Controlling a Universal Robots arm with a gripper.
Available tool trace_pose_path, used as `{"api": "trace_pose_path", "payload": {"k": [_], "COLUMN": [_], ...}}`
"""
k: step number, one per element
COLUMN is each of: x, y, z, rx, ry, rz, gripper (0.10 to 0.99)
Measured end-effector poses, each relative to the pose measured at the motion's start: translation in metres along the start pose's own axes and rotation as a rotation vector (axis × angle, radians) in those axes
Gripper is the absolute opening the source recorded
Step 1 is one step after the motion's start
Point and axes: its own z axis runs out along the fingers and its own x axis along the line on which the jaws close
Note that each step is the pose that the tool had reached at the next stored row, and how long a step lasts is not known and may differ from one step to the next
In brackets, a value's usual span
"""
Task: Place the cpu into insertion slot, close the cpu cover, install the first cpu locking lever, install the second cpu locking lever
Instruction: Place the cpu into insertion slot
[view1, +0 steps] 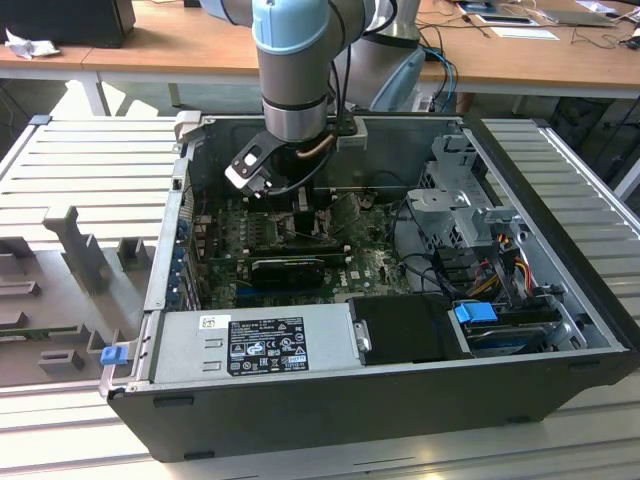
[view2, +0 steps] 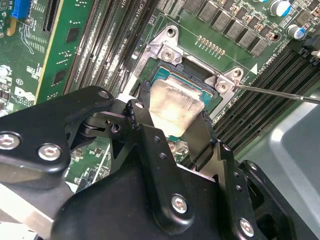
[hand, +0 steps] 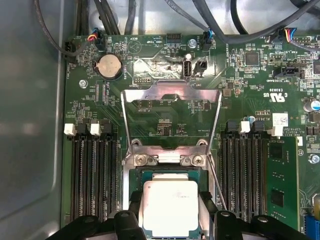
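The cpu (hand: 170, 207), a flat square chip with a dull silver top, sits between my two black fingers (hand: 134, 202) directly over the insertion slot (hand: 170, 159). In the second wrist view the cpu (view2: 174, 105) is level with the slot's silvery rim (view2: 166, 50), and I cannot tell whether it rests fully in the socket. My gripper (view2: 172, 112) is shut on the cpu's two opposite edges. The cpu cover (hand: 170, 95), a thin metal frame with a square cut-out, stands swung up behind the slot. A thin locking lever (view2: 280, 94) sticks out beside the slot. In the exterior view the gripper (view1: 300, 205) reaches down into the computer case.
Rows of memory slots (hand: 92, 175) flank the socket on both sides. A grey power supply (view1: 270, 340) fills the case's near side, and a drive cage (view1: 460, 200) with cables sits at the exterior view's right. A long black bar-shaped part (view1: 288, 268) lies on the board.
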Motion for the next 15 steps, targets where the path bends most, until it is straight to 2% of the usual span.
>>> {"api": "trace_pose_path", "payload": {"k": [5, 6, 7, 9, 15], "x": [0.0001, 0.0001, 0.0001, 0.0006, 0.0007], "y": [0.0, 0.0, 0.0001, 0.0005, 0.0011], "z": [0.0001, 0.0001, 0.0002, 0.0003, -0.0067], "rx": [0.0, 0.0, 0.0, 0.0, 0.001], "ry": [0.0001, 0.0, 0.0001, 0.0015, 0.0013], "rz": [0.0, 0.0, 0.0, 0.0, 0.003], "gripper": [0.525, 0.541, 0.604, 0.604, 0.604]}}
